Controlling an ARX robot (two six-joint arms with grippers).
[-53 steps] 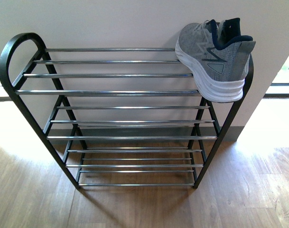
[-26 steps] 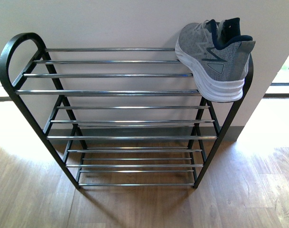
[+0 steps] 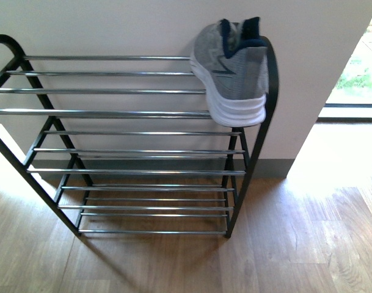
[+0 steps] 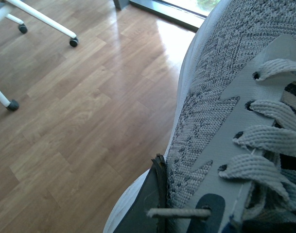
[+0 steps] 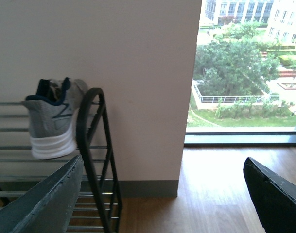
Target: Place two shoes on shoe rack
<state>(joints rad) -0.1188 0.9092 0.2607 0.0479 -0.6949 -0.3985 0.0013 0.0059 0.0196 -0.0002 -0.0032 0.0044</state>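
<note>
One grey sneaker (image 3: pixel 231 73) stands upright at the right end of the shoe rack's (image 3: pixel 112 113) top shelf, white sole down. The right wrist view shows this same sneaker (image 5: pixel 50 121) on the rack (image 5: pixel 92 141). A second grey sneaker (image 4: pixel 211 107) fills the left wrist view, above the wooden floor. My left gripper (image 4: pixel 186 208) is shut on it, one dark finger (image 4: pixel 148 199) pressed against its knit side. My right gripper (image 5: pixel 162 194) is open and empty, facing the rack's right end. Neither arm shows in the front view.
A pale wall (image 3: pixel 143 30) stands behind the rack, ending at a corner with a floor-to-ceiling window (image 5: pixel 245 73) to the right. White chair legs on casters (image 4: pixel 41 19) stand on the wooden floor (image 4: pixel 65 121).
The front view has swung to the right: the rack and the sneaker on it now sit further left in the picture, and more of the window shows. The sneaker stays on the top shelf.
</note>
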